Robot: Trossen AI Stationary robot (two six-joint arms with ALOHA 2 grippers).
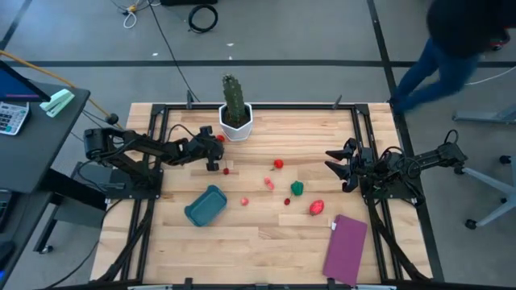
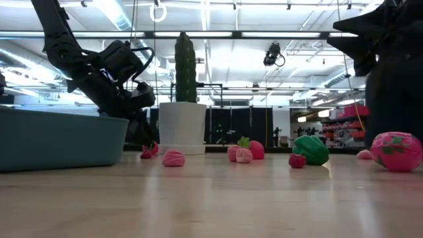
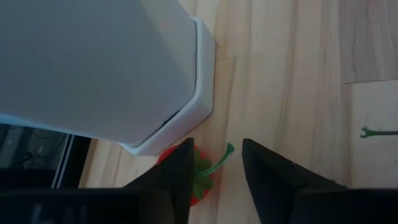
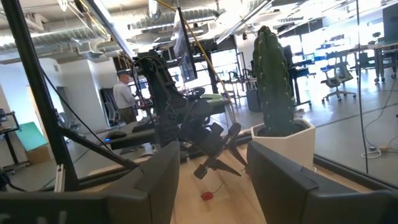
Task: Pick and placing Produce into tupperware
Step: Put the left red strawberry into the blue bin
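My left gripper [image 1: 214, 155] is open, low over the table beside the cactus's white pot [image 1: 235, 122]. In the left wrist view [image 3: 217, 167] a small red piece with a green stem [image 3: 200, 180] lies at the pot's foot, partly under one finger [image 3: 177, 171]. More produce is scattered mid-table: red pieces [image 1: 278, 163] [image 1: 226, 170], pink ones [image 1: 268, 183] [image 1: 244, 201], a green one [image 1: 297, 188] and a larger pink-red one [image 1: 317, 207]. The teal tupperware [image 1: 205, 205] sits flat on the table, nearer than the left gripper. My right gripper [image 1: 339, 166] is open at the table's right, touching nothing. My left gripper is held still, reaching at a slant to the red stemmed piece [image 3: 205, 186], which lies on the table close against the white pot. One finger covers part of it, and I cannot tell whether it touches.
The tall green cactus [image 1: 232, 95] in its white pot stands near the far edge, right beside my left gripper. A flat purple rectangle [image 1: 345, 248] lies at the near right. A person [image 1: 451, 48] moves beyond the table's far right corner.
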